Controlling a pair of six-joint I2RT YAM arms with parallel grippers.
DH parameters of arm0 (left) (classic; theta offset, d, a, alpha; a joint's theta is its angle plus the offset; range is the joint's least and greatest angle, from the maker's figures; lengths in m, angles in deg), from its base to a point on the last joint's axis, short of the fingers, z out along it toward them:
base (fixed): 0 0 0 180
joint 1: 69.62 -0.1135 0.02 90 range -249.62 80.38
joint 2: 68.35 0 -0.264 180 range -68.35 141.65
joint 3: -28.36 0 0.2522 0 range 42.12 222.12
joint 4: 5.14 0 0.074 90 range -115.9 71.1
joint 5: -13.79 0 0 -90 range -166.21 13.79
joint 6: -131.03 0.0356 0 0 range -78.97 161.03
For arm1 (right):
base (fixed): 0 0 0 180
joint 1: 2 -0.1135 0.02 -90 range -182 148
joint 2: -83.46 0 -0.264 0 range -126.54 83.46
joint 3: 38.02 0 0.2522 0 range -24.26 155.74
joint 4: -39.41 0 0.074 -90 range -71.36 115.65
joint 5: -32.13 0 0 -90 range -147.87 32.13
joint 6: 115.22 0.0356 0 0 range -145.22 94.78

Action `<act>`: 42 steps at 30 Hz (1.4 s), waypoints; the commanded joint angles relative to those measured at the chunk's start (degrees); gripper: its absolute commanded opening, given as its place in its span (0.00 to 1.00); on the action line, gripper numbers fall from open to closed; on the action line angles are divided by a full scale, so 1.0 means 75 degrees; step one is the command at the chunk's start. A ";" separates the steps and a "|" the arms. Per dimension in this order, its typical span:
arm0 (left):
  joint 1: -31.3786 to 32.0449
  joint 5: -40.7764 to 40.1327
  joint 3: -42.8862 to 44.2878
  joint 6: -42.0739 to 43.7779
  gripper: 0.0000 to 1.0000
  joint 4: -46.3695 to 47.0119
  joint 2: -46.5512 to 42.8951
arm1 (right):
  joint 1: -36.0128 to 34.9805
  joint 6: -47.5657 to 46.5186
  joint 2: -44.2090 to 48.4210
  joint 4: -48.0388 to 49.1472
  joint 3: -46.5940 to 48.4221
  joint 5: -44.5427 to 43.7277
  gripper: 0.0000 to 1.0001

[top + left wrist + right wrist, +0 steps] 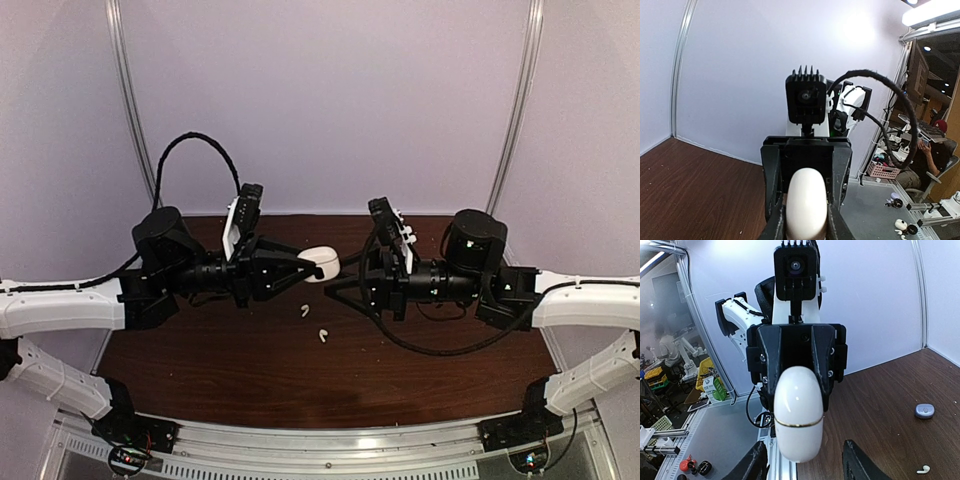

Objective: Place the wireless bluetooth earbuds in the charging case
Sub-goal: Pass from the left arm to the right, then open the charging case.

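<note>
The white oval charging case [322, 264] is closed, a thin gold seam round its middle, and held in the air over the brown table. My left gripper [313, 266] is shut on it; the case [806, 205] fills the gap between the fingers. My right gripper [805, 466] faces it, open, its fingertips [752, 465] either side of the case [799, 412] tip with gaps showing. Two white earbuds [304, 310] [322, 334] lie on the table below the grippers. The right wrist view shows a bluish-purple case [924, 410] and a white earbud [923, 470] on the wood.
White enclosure walls [330, 100] close off the back and sides of the brown table [330, 380]. A metal rail [330, 435] runs along the near edge. A black cable [200, 150] loops above the left arm; another [440, 345] hangs under the right arm.
</note>
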 commanded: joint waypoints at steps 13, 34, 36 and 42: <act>0.0125 -0.0065 0.0120 -0.0042 0.02 0.0624 0.0261 | 0.0006 -0.0137 -0.0111 0.0208 0.0426 0.0209 0.44; 0.0137 -0.0431 0.0465 0.0379 0.40 -0.0596 0.0191 | 0.0001 -0.0360 -0.0024 -0.0029 0.0362 0.0211 0.14; 0.0138 -0.0552 0.0612 0.0604 0.43 -0.1106 0.0144 | 0.0009 -0.0517 0.0009 -0.0219 0.0365 0.0170 0.14; 0.0137 -0.0733 0.0795 0.0664 0.44 -0.1623 0.0147 | 0.0006 -0.0825 0.0011 -0.0536 0.0384 0.0307 0.12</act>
